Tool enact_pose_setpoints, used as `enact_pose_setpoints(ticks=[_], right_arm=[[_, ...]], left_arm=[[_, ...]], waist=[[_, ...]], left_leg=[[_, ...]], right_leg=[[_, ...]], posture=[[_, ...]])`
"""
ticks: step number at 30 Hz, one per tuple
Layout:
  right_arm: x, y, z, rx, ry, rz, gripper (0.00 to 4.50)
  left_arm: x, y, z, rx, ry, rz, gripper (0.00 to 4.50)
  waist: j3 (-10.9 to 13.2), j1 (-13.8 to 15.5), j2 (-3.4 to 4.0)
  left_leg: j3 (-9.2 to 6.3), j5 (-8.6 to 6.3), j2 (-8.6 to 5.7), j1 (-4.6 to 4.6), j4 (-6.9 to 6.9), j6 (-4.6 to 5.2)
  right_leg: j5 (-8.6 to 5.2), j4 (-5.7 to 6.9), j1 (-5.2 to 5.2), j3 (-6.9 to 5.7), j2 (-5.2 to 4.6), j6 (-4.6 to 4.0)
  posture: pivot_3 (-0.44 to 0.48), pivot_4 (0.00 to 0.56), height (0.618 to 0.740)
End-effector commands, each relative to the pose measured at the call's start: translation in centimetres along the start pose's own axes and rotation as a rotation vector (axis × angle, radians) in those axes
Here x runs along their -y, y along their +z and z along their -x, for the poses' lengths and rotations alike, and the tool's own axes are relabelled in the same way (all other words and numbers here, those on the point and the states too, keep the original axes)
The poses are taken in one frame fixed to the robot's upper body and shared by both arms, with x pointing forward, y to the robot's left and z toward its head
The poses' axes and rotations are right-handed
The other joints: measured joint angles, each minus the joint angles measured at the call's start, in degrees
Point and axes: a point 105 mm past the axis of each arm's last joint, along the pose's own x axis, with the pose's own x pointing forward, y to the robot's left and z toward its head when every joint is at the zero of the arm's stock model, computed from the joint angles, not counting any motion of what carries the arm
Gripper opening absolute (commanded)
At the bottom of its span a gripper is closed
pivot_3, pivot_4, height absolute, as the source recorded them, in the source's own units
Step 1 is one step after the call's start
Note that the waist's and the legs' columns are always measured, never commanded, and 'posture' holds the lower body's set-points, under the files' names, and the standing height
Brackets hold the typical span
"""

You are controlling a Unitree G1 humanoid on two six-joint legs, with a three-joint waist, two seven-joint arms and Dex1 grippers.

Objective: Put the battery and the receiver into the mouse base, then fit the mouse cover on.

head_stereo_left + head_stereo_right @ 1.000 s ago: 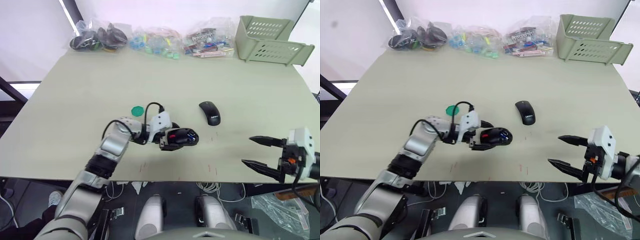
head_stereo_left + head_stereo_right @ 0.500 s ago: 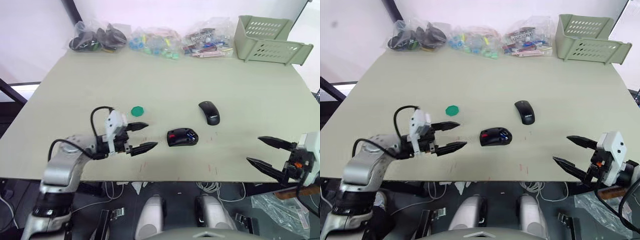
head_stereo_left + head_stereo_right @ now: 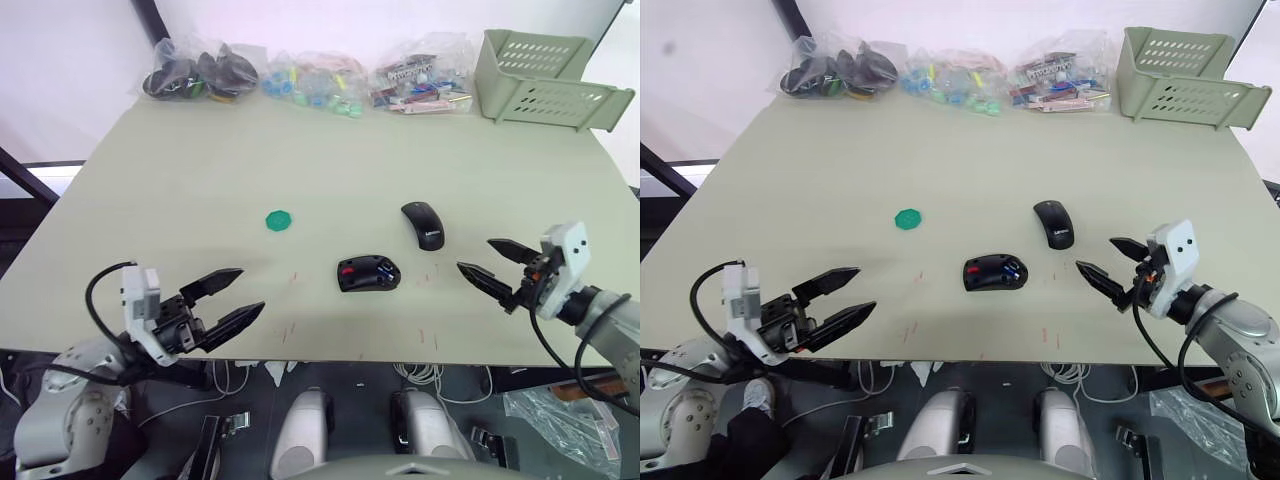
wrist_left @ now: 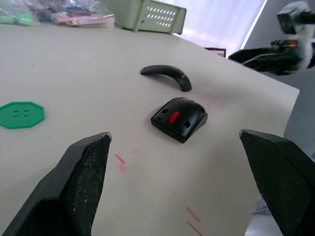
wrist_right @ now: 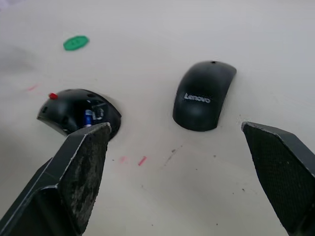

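Spreading left gripper (image 3: 228,297): fingers apart, empty, lower left of frame at the table's (image 3: 180,180) near edge.
Right gripper (image 3: 490,262): fingers parted, empty, lower right.
Mouse base (image 3: 368,273): black, red parts, blue battery (image 5: 88,118) seated inside (receiver not discernible), lower centre.
Mouse cover (image 3: 423,224): glossy black, upper right of base, apart.
Open room: bare tabletop surrounds both.

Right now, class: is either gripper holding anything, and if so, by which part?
Nothing is held. The left gripper and right gripper are both open and empty.
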Motion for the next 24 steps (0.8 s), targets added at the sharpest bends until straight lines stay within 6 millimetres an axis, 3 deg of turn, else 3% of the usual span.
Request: enact_pose_setpoints(ticks=[1, 6, 11, 24], right_arm=[[-0.2, 0.6, -2.8, -0.022, -0.081, 0.003, 4.5], [-0.6, 0.7, -4.5, -0.045, -0.111, -0.028, 4.5], [-0.8, 1.1, -7.7, -0.057, -0.18, -0.078, 4.5], [-0.8, 2.0, -9.8, -0.09, -0.216, -0.101, 4.5]], left_arm=[[1.2, 1.4, 1.7, 0.052, -0.036, -0.067, 4.43], [1.9, 1.6, 1.9, 0.089, -0.044, -0.081, 4.43], [2.1, 1.4, 2.3, 0.088, -0.015, -0.106, 4.43], [1.1, 1.6, 2.0, 0.067, -0.038, -0.157, 4.43]], waist=[[0.0, -0.6, -0.02], [0.1, 0.1, 0.02], [0.1, 0.0, -0.03], [0.1, -1.1, -0.02]], left_leg=[[0.07, 0.0, 0.03, -0.02, -0.03, 0.0], [0.12, 0.01, -0.07, -0.14, -0.28, 0.01], [0.27, 0.01, -0.07, -0.13, -0.35, 0.01], [0.33, 0.01, -0.08, -0.13, -0.38, 0.01]], right_leg=[[0.08, 0.01, -0.04, -0.05, -0.06, -0.11], [0.12, -0.01, -0.2, -0.17, -0.01, -0.27], [0.14, -0.1, -0.26, -0.06, 0.05, -0.25], [0.14, 0.03, -0.34, -0.04, 0.17, -0.26]], posture=[[0.0, 0.15, 0.74], [0.0, 0.15, 0.74], [0.0, 0.15, 0.74], [0.0, 0.15, 0.74]])
